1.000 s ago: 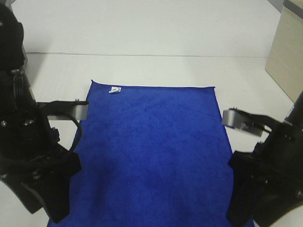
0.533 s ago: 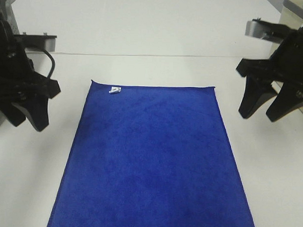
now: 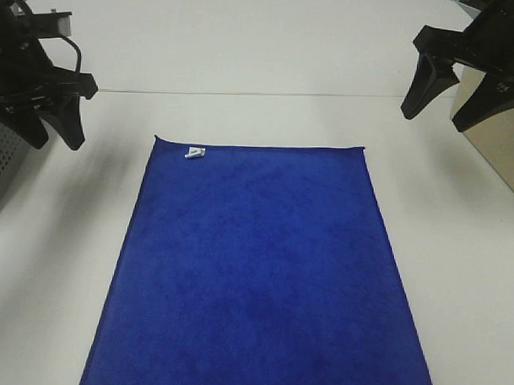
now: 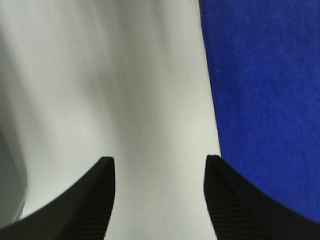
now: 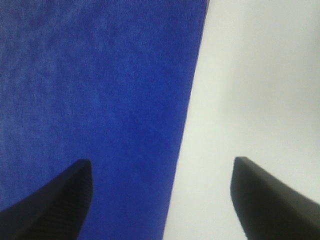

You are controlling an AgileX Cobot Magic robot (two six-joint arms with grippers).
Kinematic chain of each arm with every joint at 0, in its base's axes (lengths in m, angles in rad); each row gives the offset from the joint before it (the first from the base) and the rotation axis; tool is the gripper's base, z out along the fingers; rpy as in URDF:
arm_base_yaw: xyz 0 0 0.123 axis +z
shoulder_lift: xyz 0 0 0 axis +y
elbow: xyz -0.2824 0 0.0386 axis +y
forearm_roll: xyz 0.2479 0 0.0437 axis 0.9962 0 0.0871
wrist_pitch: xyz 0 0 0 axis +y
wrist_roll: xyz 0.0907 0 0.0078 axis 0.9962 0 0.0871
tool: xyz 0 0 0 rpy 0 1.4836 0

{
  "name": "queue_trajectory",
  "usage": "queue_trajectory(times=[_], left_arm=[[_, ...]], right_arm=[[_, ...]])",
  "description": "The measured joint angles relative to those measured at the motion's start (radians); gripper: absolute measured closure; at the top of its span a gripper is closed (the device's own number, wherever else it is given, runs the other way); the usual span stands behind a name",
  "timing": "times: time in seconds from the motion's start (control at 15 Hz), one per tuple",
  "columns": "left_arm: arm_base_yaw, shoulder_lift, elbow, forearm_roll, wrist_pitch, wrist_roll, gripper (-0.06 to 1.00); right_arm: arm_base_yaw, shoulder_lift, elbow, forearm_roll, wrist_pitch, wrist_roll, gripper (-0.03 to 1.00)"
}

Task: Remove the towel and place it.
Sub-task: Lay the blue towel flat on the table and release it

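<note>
The royal-blue towel (image 3: 258,269) lies flat and spread out on the white table, its white tag (image 3: 194,153) near the far left corner. My left gripper (image 3: 54,139) is open and empty, raised at the far left, well clear of the towel. My right gripper (image 3: 439,116) is open and empty, raised at the far right. In the left wrist view the towel's edge (image 4: 260,100) shows beside the open left gripper (image 4: 159,162). In the right wrist view the towel (image 5: 95,95) fills one side, under the open right gripper (image 5: 162,165).
A grey basket (image 3: 0,162) shows at the left edge behind the left arm. A beige box (image 3: 500,133) stands at the right edge behind the right gripper. White table (image 3: 245,57) extends beyond the towel's far edge.
Both arms have risen and drawn back from beside the towel's near half to the far left and far right corners. The towel has not moved.
</note>
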Motion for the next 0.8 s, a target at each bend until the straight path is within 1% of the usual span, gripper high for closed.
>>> queue_trajectory(times=[0.13, 0.27, 0.4, 0.6, 0.8], left_arm=[[0.0, 0.087, -0.092, -0.015, -0.037, 0.0, 0.37], [0.0, 0.175, -0.198, -0.047, -0.047, 0.0, 0.29], [0.0, 0.271, -0.305, -0.084, -0.047, 0.0, 0.28], [0.0, 0.388, -0.435, -0.099, -0.044, 0.0, 0.27], [0.0, 0.474, -0.54, -0.119, -0.014, 0.004, 0.27]], right_arm=[[0.0, 0.08, -0.086, -0.001, 0.001, -0.026, 0.19], [0.0, 0.165, -0.175, 0.009, 0.001, -0.044, 0.19], [0.0, 0.251, -0.258, 0.01, -0.002, -0.05, 0.19], [0.0, 0.354, -0.357, 0.022, -0.019, -0.053, 0.19], [0.0, 0.431, -0.401, 0.061, -0.019, -0.083, 0.19]])
